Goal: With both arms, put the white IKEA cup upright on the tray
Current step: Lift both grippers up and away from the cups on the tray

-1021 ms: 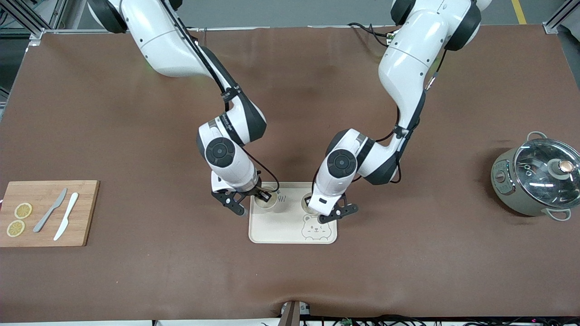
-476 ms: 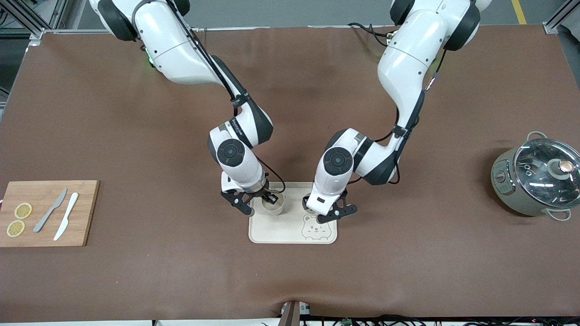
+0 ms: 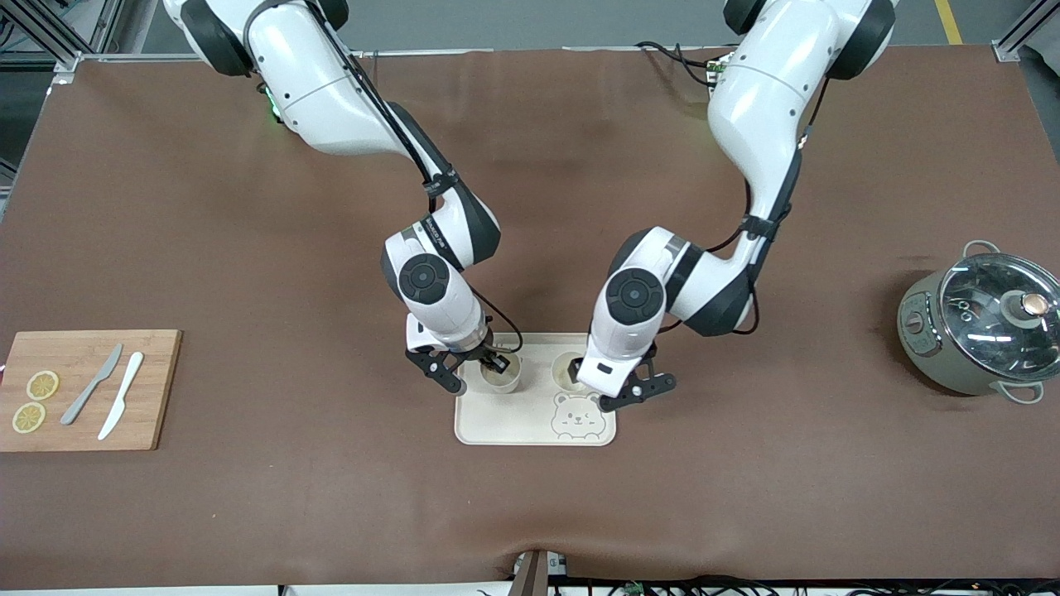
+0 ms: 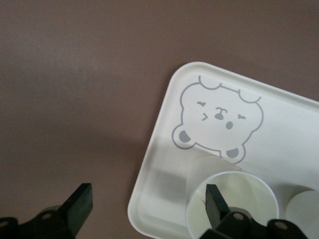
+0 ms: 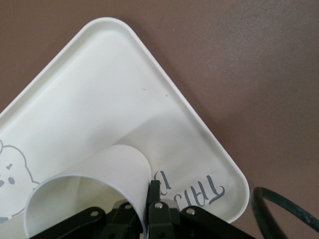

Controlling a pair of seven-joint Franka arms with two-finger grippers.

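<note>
The cream tray [image 3: 505, 426] with a grey bear drawing lies on the brown table. Two white cups stand upright on it. My right gripper [image 3: 494, 362] is shut on the rim of one cup [image 3: 505, 379], one finger inside and one outside; in the right wrist view the gripper [image 5: 149, 191] pinches the cup wall [image 5: 99, 169] over the tray [image 5: 114, 74]. My left gripper [image 3: 623, 389] is open above the other cup [image 3: 566, 368]. In the left wrist view the gripper [image 4: 147, 196] is spread wide, one finger over that cup [image 4: 244, 191] and one off the tray's [image 4: 164, 149] edge.
A wooden cutting board [image 3: 153, 389] with two knives and lemon slices lies at the right arm's end of the table. A grey pot [image 3: 927, 348] with a glass lid stands at the left arm's end.
My right gripper came down a little over the tray, then held still. My left gripper has shifted a little toward the left arm's end, uncovering its cup.
</note>
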